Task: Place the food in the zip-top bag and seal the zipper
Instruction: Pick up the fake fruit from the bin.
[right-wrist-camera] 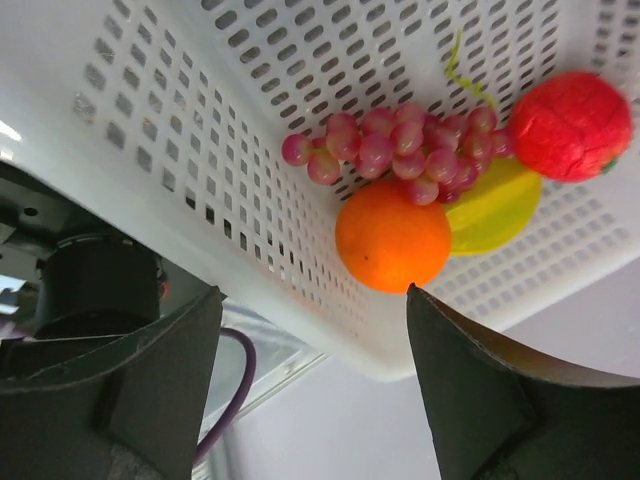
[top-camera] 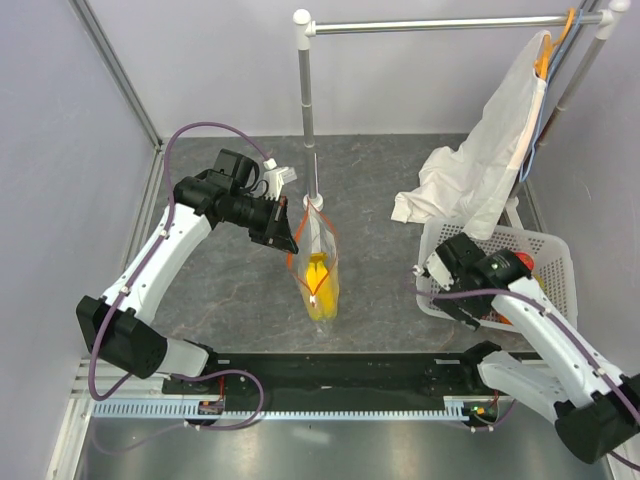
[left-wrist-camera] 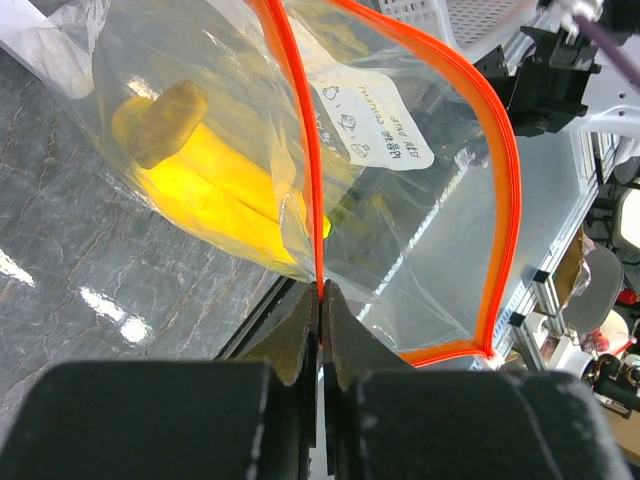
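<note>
Left gripper clamped on thin red zipper strip, hanging small clear plastic bag mid-table with mouth open, yellow banana inside; right gripper, jaws apart, over white mesh basket at right, likely targeting round orange.

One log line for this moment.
left hand: shut on zipper, zip-top bag mouth open | banana: in bag | right hand: open at basket | orange, grapes, red fruit: in basket

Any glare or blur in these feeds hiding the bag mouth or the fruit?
Left wrist: glare streaks on the zip-top bag and table, but the zipper and banana read clearly; left gripper dark, soft. Right wrist: orange and grapes sharp, right gripper's fingers blurred, basket washed out upper left. Top external: even, soft light.
</note>
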You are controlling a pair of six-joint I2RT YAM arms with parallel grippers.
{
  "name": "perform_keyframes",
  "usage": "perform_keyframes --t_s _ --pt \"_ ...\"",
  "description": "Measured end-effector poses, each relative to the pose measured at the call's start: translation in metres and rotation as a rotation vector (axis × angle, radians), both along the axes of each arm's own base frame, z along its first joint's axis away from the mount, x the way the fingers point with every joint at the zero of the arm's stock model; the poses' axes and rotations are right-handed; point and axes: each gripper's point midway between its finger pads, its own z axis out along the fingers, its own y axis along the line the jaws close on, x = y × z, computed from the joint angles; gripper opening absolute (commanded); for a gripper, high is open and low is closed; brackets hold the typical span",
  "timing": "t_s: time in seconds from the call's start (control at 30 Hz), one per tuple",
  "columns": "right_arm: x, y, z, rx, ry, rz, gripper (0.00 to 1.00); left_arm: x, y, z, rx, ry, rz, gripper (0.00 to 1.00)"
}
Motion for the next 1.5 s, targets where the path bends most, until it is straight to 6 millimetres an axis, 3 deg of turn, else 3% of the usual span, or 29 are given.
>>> perform_keyframes --t_s 0.1,0.2,0.33,0.5,0.63,0.8,0.97,1.27,1.5 --pt "0.005 -0.005 -0.001 0.014 0.073 -0.09 0.8 0.0 0.0 -0.001 0.001 -0.004 -0.004 0.02" --pt "0.022 -0.016 -0.001 0.034 0.125 -0.184 0.78 0.001 0.0 -0.001 0.0 -0.009 -0.006 0.02" --pt "0.039 -0.044 -0.003 0.039 0.131 -0.23 0.77 0.002 -0.001 -0.001 -0.005 -0.016 -0.008 0.02" --pt "0.039 -0.076 -0.002 0.009 0.091 -0.191 0.77 0.002 -0.003 0.001 -0.02 -0.017 -0.016 0.02" --pt "0.026 -0.09 -0.007 0.009 0.061 -0.128 0.77 0.002 -0.003 0.0 -0.02 -0.016 -0.017 0.02" --pt "0.016 -0.095 -0.018 0.035 0.073 -0.06 0.8 0.002 -0.003 -0.001 -0.02 -0.017 -0.017 0.02" --pt "0.027 -0.096 -0.033 0.094 0.116 0.021 0.84 0.002 -0.003 -0.001 -0.02 -0.017 -0.017 0.02" --pt "0.028 -0.083 -0.057 0.133 0.219 0.395 0.92 0.003 -0.004 -0.004 -0.015 -0.006 -0.017 0.02" --pt "0.029 -0.086 -0.084 0.113 0.302 0.575 0.93 0.005 -0.005 -0.009 -0.009 0.012 -0.017 0.02"
